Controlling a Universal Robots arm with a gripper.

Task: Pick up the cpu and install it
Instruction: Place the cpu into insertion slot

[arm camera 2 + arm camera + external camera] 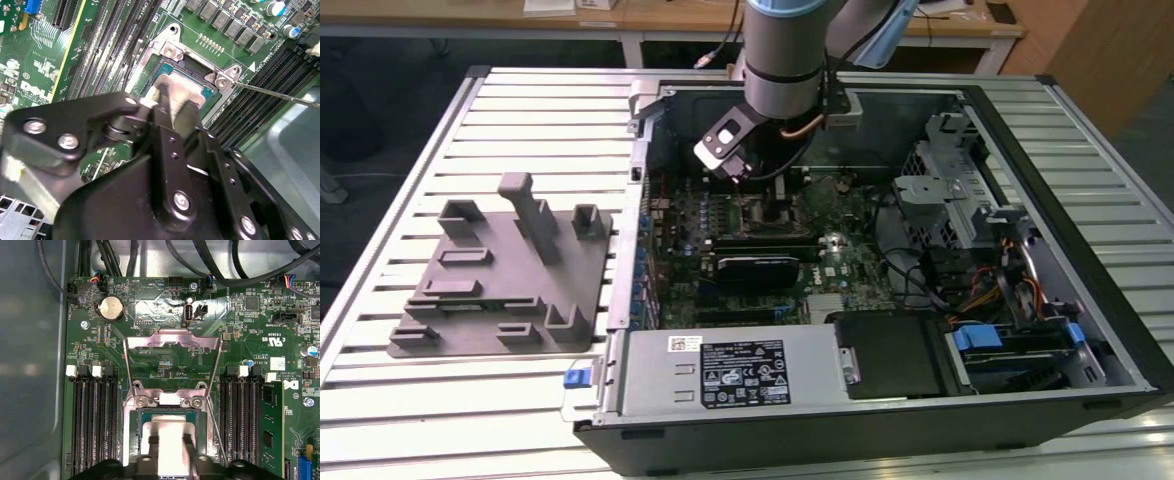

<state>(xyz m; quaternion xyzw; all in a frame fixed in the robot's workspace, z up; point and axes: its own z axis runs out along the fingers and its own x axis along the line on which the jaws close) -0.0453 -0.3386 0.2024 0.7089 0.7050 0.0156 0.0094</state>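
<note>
step: install; cpu low in socket, load frame open
end effector: fingers not yet clamped on cpu
needs: flat, square seating

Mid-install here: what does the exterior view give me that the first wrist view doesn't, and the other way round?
Exterior view: the whole open computer case on the slatted table, the grey fixture block at the exterior view's left, the power supply, and the arm reaching down into the case.
First wrist view: the raised metal frame, the cpu next to that frame with the end effector at it, the coin battery and the memory slots.
Both: the green motherboard.
</note>
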